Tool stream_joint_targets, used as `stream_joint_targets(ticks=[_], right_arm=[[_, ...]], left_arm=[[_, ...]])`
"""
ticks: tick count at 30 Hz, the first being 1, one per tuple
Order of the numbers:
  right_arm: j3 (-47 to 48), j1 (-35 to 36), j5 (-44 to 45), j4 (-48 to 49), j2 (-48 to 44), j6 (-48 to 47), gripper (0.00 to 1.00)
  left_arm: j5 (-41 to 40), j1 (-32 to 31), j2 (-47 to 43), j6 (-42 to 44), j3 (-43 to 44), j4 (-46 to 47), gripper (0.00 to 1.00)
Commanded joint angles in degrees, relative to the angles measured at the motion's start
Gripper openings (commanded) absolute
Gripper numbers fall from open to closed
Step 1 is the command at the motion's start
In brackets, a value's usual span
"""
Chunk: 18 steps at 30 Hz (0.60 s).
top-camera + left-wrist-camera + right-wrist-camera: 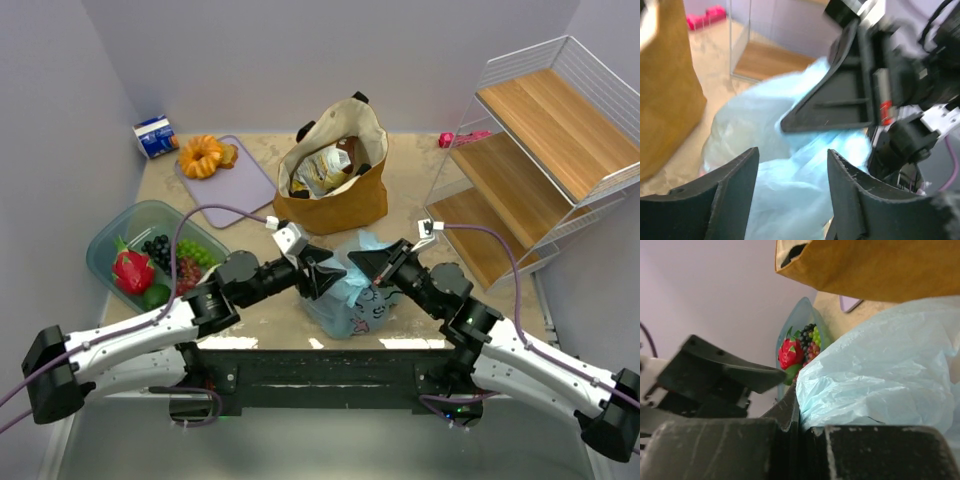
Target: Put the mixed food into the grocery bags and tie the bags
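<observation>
Blue plastic bag (pixel 350 305), pinched by right end effector (pixel 358 264), tote (pixel 335 208) behind

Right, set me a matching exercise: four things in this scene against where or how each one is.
1 tan tote
2 blue plastic bag
3 clear tub
4 left hand

a jaws apart
b far left, fruit inside
c upright, centre back
d crumpled, front centre

Pairs: 1-c, 2-d, 3-b, 4-a
</observation>
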Motion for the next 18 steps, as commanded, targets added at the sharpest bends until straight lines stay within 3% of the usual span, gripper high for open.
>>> stream_joint_targets(ticks=[1,3,9,14,18], right_arm=[[0.7,-1.1,-1.3,-0.9,-3.5,-7.1,0.00],[0.6,-1.3,-1.5,-1.0,-4.6,-7.8,0.00],[-0.7,-1.7,-3.7,2.1,-4.2,-8.9,0.00],[-0.9,-6.2,-12.1,5.8,-1.4,-9.0,0.00],[0.1,-11.2,-26.0,9.7,4.6,-8.7,0.00]], left_arm=[[4.3,0.3,4.8,-3.9,-4.3,11.1,0.55],[7.1,0.2,6.8,-5.7,-6.5,17.1,0.49],[13.1,-2.3,14.8,-12.4,-12.4,32.4,0.43],[9.9,-1.2,10.7,-11.7,-13.1,29.2,0.50],[13.1,6.4,3.3,-13.9,-15.0,25.6,0.55]])
